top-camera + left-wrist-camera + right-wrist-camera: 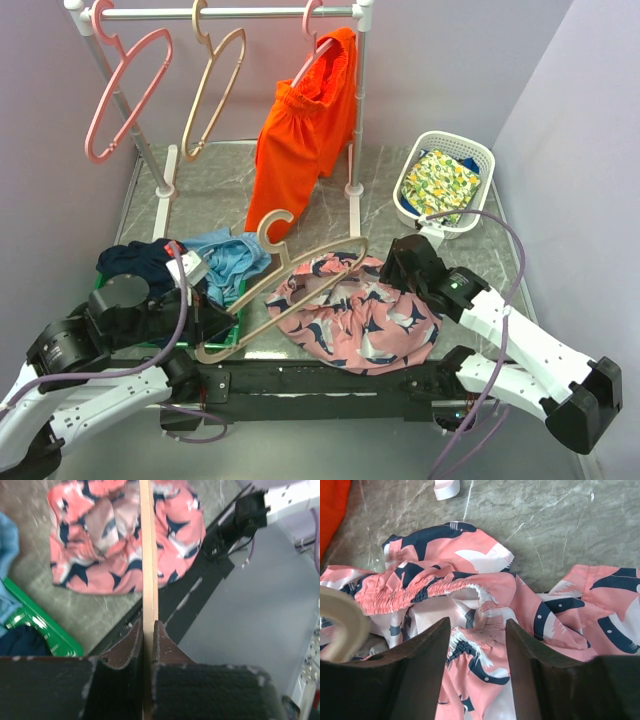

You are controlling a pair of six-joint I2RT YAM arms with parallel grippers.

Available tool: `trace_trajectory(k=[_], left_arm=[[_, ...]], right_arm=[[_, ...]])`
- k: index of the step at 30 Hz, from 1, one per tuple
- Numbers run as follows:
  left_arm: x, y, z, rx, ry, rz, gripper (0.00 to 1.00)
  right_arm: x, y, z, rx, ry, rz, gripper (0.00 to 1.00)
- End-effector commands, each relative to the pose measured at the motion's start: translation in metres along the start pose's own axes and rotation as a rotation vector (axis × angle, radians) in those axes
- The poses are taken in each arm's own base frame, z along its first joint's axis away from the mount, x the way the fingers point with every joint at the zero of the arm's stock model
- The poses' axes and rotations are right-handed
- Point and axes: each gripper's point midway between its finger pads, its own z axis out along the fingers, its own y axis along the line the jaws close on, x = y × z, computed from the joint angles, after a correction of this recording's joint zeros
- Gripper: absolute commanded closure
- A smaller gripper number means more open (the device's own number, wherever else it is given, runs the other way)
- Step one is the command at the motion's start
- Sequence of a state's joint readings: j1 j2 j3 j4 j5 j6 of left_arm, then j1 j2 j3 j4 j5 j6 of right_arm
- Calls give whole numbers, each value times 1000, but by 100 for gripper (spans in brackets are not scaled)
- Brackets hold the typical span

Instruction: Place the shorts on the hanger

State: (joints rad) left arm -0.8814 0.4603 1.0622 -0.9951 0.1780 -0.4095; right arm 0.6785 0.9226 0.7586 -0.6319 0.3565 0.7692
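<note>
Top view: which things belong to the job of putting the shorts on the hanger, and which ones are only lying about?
Job: pink printed shorts; tan hanger, clamped in the left gripper; right gripper, open over the shorts.
Lying about: orange shorts, pink hanger and spare tan hanger on the rack; white basket; green tray; blue cloth.

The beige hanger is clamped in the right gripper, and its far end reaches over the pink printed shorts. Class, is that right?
Not quite. The left gripper is clamped on the beige hanger, as the left wrist view shows; the right gripper stands open above the pink printed shorts. The far end does reach over the shorts.
</note>
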Motion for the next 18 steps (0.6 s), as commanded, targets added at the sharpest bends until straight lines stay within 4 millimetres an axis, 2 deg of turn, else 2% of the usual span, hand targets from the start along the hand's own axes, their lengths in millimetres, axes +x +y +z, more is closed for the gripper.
trace_trajectory(k=[1, 10, 13, 18], left_arm=[[11, -5, 6, 33, 62, -31, 99], [14, -4, 26, 37, 114, -20, 99], [14, -2, 30, 28, 134, -9, 99], [9, -1, 35, 14, 147, 12, 99]], right_arm=[[-11, 7, 3, -13, -51, 20, 47], [4, 2, 10, -12, -21, 17, 62], [4, 0, 9, -9, -29, 15, 71], [-3, 1, 3, -15, -44, 14, 92]])
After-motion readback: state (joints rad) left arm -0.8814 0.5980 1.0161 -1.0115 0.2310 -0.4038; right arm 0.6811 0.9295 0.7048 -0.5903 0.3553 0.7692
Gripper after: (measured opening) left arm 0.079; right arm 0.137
